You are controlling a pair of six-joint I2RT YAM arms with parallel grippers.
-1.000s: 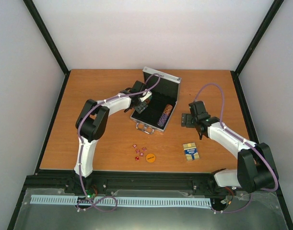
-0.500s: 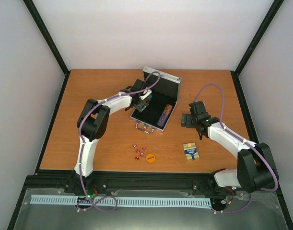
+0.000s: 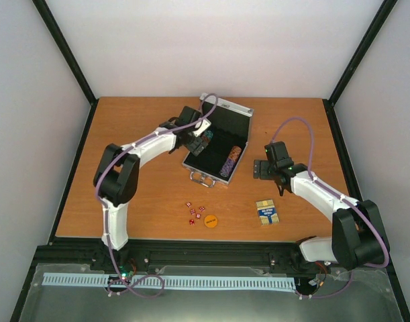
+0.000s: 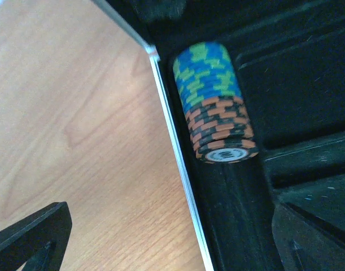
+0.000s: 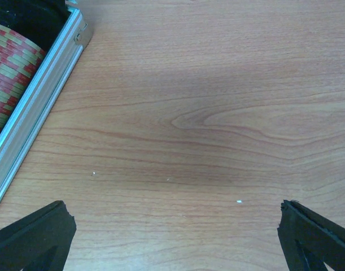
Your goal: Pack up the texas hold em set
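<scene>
The silver case (image 3: 226, 110) stands open at mid-table, black lining up, its handle (image 3: 203, 178) toward the front. A row of striped chips (image 3: 231, 162) lies in its right slot. My left gripper (image 3: 200, 139) hovers over the case's left side, open and empty. In the left wrist view it (image 4: 172, 251) straddles the case rim (image 4: 173, 141), with a blue-green and black-orange chip stack (image 4: 213, 101) lying in a slot ahead. My right gripper (image 3: 261, 168) is open and empty (image 5: 173, 237) over bare table right of the case (image 5: 39, 104). Red dice (image 3: 195, 211), the orange disc (image 3: 211, 220) and the card deck (image 3: 267, 212) lie near the front.
Red-tan chips (image 5: 11, 62) show inside the case at the right wrist view's left edge. Black frame posts and white walls bound the wooden table (image 3: 137, 127) on three sides.
My left arm's elbow has swung left and its gripper has moved slightly toward the back over the case's left side. The right arm has not moved.
</scene>
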